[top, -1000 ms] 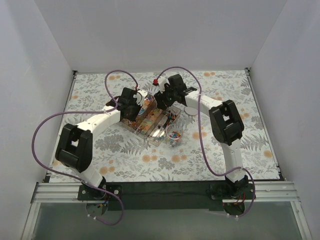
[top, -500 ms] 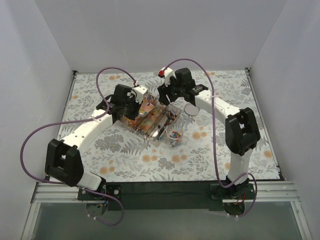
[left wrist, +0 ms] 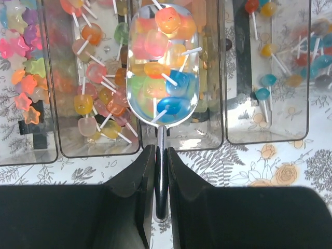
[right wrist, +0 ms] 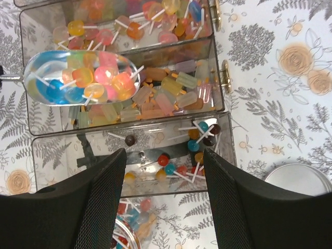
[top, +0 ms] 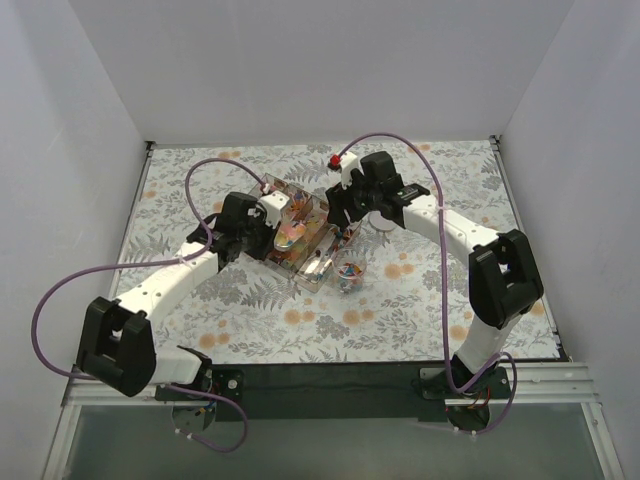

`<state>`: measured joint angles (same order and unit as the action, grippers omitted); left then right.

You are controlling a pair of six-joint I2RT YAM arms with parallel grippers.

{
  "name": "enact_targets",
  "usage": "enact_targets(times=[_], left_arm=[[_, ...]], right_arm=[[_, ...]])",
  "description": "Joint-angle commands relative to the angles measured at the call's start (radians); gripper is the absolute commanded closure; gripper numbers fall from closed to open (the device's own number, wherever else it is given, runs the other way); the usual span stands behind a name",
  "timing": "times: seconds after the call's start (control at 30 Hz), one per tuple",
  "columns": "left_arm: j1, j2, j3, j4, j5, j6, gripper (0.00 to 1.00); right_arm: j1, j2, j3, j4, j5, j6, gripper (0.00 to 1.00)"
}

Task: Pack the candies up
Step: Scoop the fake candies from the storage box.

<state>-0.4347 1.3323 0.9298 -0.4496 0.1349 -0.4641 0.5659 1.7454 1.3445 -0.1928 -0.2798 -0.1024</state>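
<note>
Metal scoop [left wrist: 162,123] of candies [left wrist: 161,57], handle tight in left tool [left wrist: 161,155], bowl straight ahead; right tool [right wrist: 163,155] apart.

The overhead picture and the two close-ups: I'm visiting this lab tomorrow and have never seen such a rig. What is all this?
The overhead view looks down on two robot arms, the left arm and the right arm, bolted at the near edge of a flowered tablecloth. Each arm ends in a two-finger gripper with its own camera, and those cameras give the two close-ups. The left gripper is shut on the handle of a metal scoop heaped with candies, over a clear box whose compartments hold more sweets, many on sticks. The right gripper is open and empty, over the same box. Beside the box are a small cup with candies in it and a round white disc.
</note>
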Motion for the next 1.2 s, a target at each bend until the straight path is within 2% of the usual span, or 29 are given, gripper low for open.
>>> enact_targets(times=[0.0, 0.2, 0.3, 0.53, 0.8, 1.17], left_arm=[[0.016, -0.059, -0.031, 0.146, -0.072, -0.066, 1.0], [0.05, -0.105, -0.104, 0.248, -0.116, -0.146, 1.0], [0.056, -0.143, -0.118, 0.281, -0.123, -0.136, 1.0], [0.077, -0.104, -0.118, 0.261, -0.094, -0.119, 1.0], [0.08, 0.014, -0.103, 0.226, -0.109, -0.097, 1.0], [0.08, 0.07, -0.083, 0.135, -0.113, -0.084, 1.0]], right_arm=[[0.002, -0.029, -0.013, 0.012, -0.047, 0.029, 0.33], [0.002, -0.026, -0.03, 0.016, -0.055, 0.029, 0.33], [0.0, -0.024, -0.038, 0.018, -0.058, 0.027, 0.33], [0.002, -0.011, -0.03, 0.021, -0.062, 0.026, 0.33], [0.002, 0.005, -0.034, 0.019, -0.082, 0.026, 0.33], [0.002, 0.005, -0.073, 0.026, -0.088, 0.024, 0.33]])
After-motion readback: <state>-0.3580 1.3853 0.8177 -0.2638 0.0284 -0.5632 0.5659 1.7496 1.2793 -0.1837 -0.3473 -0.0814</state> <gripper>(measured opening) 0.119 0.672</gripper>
